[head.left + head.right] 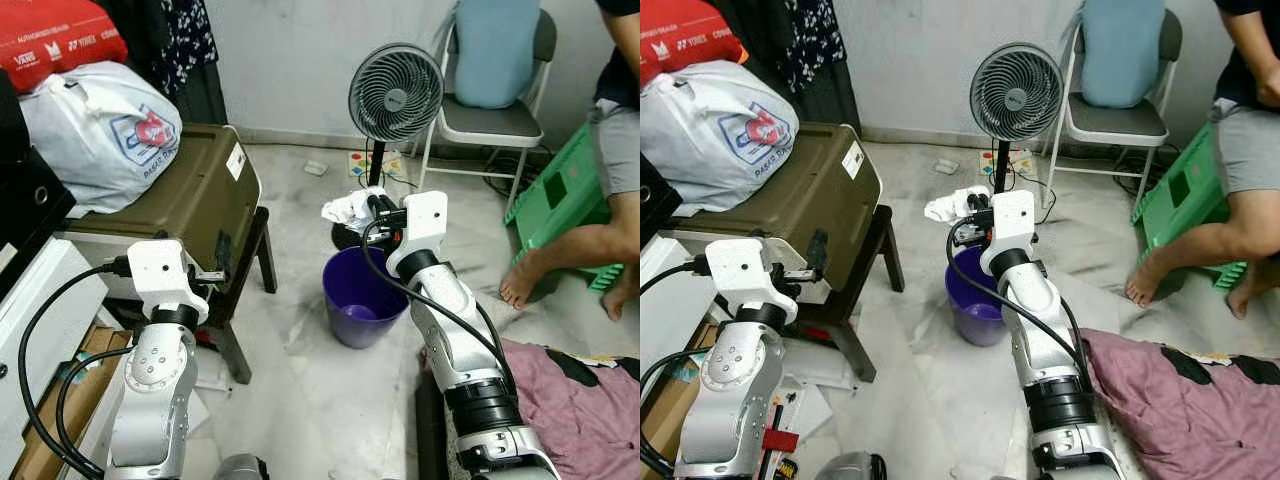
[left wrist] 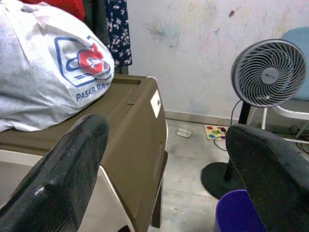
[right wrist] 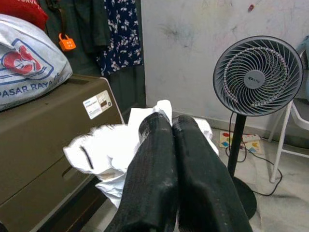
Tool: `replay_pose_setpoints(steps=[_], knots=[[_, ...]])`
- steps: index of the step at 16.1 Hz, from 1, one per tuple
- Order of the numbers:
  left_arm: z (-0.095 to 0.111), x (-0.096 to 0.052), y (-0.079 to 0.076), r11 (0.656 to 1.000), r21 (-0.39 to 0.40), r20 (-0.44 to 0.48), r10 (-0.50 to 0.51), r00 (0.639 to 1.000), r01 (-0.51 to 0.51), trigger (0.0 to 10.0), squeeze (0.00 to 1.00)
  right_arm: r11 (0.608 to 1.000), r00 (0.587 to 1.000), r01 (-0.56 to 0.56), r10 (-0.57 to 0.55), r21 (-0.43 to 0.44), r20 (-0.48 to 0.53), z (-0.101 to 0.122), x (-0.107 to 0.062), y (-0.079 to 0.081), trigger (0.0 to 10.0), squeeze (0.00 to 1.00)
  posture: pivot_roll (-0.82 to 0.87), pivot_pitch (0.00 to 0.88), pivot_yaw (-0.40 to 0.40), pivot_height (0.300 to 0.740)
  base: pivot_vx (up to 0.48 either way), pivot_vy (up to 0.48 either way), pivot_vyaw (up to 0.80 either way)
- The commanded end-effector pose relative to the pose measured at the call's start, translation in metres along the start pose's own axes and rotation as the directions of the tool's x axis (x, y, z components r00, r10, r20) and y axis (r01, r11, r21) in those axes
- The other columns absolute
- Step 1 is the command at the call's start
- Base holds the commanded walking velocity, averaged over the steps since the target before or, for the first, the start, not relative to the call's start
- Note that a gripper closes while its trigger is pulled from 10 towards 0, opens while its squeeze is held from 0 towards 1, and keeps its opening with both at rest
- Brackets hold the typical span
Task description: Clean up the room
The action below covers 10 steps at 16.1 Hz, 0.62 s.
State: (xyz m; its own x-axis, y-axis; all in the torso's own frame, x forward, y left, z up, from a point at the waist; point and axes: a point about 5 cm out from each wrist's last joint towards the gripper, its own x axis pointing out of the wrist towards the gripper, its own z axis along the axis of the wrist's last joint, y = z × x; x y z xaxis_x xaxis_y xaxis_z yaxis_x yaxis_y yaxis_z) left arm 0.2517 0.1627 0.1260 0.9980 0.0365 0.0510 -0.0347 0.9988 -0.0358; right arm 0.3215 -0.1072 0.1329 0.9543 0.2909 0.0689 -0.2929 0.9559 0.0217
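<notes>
right gripper (image 3: 171,126): fingers pinched on crumpled white paper (image 3: 108,152), above purple bin (image 1: 362,297)
left gripper (image 2: 166,159): fingers wide apart, holding nothing, near brown box (image 1: 180,195)

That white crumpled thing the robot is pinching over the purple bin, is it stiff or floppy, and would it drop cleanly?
The crumpled white paper looks light and floppy: its edges sag around the right gripper, whose fingers are closed on it. It probably weighs little, so it may flutter rather than fall straight into the purple bin. Being soft, it seems unlikely to break or roll.
</notes>
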Motion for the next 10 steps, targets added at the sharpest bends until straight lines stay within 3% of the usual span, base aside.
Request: replay_pose_setpoints(steps=[1, 3, 8, 10], knots=[[0.0041, 0.0003, 0.0008, 1.000, 0.001, 0.017, -0.008, 1.000, 0.008, 10.0, 0.00, 1.000, 1.000, -0.006, 0.006, 0.002, 0.008, 0.0025, 0.0021, 0.0009, 10.0, 0.00, -0.06, 0.000, -0.009, 0.740, 0.000, 0.000, 0.00], [0.0040, 0.0002, 0.0006, 1.000, 0.001, 0.017, -0.009, 1.000, 0.009, 10.0, 0.00, 1.000, 1.000, -0.015, 0.015, 0.000, 0.012, 0.0029, 0.0020, 0.0021, 10.0, 0.00, -0.06, 0.000, -0.009, 0.740, 0.000, 0.000, 0.00], [0.0040, 0.0008, 0.0003, 1.000, 0.003, 0.017, -0.009, 1.000, 0.009, 10.0, 0.00, 1.000, 1.000, -0.026, 0.026, 0.006, 0.016, 0.0036, 0.0023, 0.0034, 10.0, 0.00, -0.06, 0.000, -0.009, 0.740, 0.000, 0.000, 0.51], [0.0039, 0.0010, 0.0003, 1.000, 0.003, 0.017, -0.011, 1.000, 0.011, 10.0, 0.00, 1.000, 0.999, -0.028, 0.028, 0.007, 0.017, 0.0034, 0.0026, 0.0036, 10.0, 0.00, -0.06, 0.000, -0.009, 0.740, 0.242, 0.000, 0.00]])
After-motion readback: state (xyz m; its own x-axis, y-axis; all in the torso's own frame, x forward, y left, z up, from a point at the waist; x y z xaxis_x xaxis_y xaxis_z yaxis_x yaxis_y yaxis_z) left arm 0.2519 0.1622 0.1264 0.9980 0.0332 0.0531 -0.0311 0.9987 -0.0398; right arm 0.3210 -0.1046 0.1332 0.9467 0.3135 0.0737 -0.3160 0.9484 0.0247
